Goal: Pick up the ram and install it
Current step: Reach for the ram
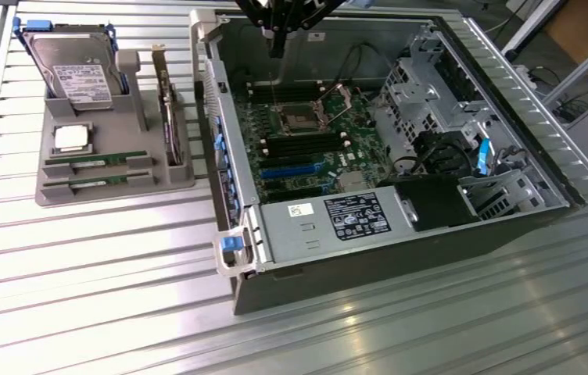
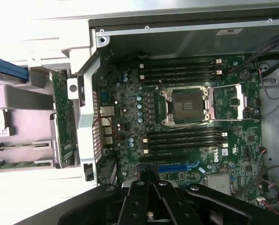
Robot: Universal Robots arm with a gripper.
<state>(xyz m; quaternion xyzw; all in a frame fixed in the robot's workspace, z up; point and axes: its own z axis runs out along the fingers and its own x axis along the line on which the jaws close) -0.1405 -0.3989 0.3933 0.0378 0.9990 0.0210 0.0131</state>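
Note:
Two ram sticks, thin green boards, lie side by side in slots at the front of the grey holder tray (image 1: pixel 54 195), on the exterior view's left: one ram stick (image 1: pixel 97 160) behind the other ram stick (image 1: pixel 97 183). In the wrist view their edges appear as ram (image 2: pixel 18 146) and ram (image 2: pixel 18 164). My gripper (image 1: pixel 273 47) hangs over the far end of the open computer case (image 1: pixel 378 258), well away from the tray. Its black fingers (image 2: pixel 142 206) are shut with nothing between them. Below lie the motherboard (image 2: pixel 125 122) and its empty black memory slots (image 2: pixel 186 139).
The tray also carries a hard drive (image 1: pixel 78 74), a square silver processor (image 1: pixel 72 138) and an upright card (image 1: pixel 174 129). Inside the case are an open processor socket (image 2: pixel 184 105), the power supply (image 1: pixel 341 221), a drive cage (image 1: pixel 430 86) and loose cables. Everything stands on a ribbed metal table (image 1: pixel 85 281).

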